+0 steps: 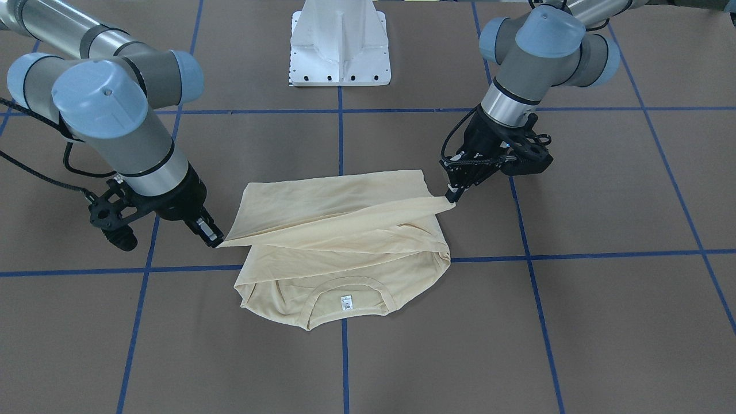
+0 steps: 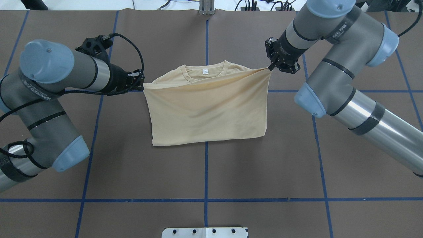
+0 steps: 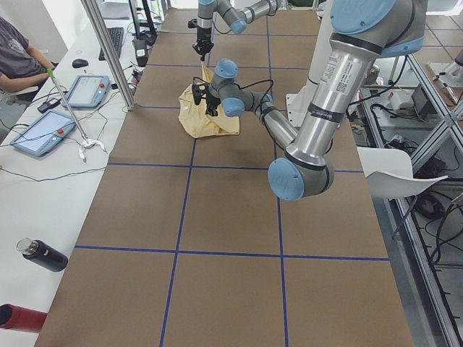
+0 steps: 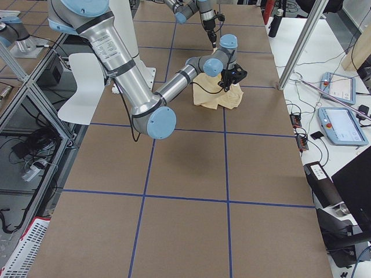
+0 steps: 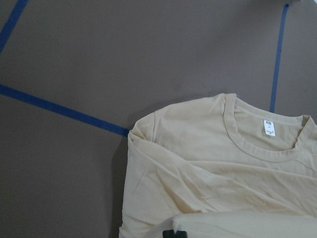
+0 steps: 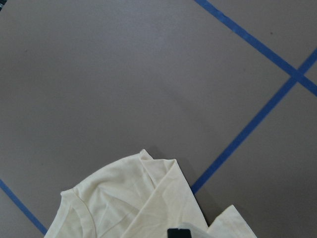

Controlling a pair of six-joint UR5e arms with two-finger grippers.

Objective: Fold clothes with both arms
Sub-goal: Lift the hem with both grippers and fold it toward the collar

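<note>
On the table point(image 2: 205, 172) seen from overhead, between the left arm point(image 2: 49, 109) at 9 o'clock and the right arm point(image 2: 333, 76) at 3, the pale yellow-beige T-shirt point(image 2: 206, 105) lies folded, collar toward 12, long axis 9 to 3. Both wrists slant down; the left gripper point(image 2: 141, 84) and right gripper point(image 2: 271, 67) each pinch one end of the raised, taut top fold (white neck label point(image 2: 205, 71) in the collar).

The folded-over layer of the T-shirt point(image 2: 208, 105) hides what lies beneath it, save a collar strip at 12 o'clock in the overhead view. Writing on the neck label point(image 1: 345, 302) is too small to read. Each wrist view cuts off, at 6 o'clock, all but a black sliver of the left end effector point(image 5: 174, 234) and the right end effector point(image 6: 179, 233).
</note>
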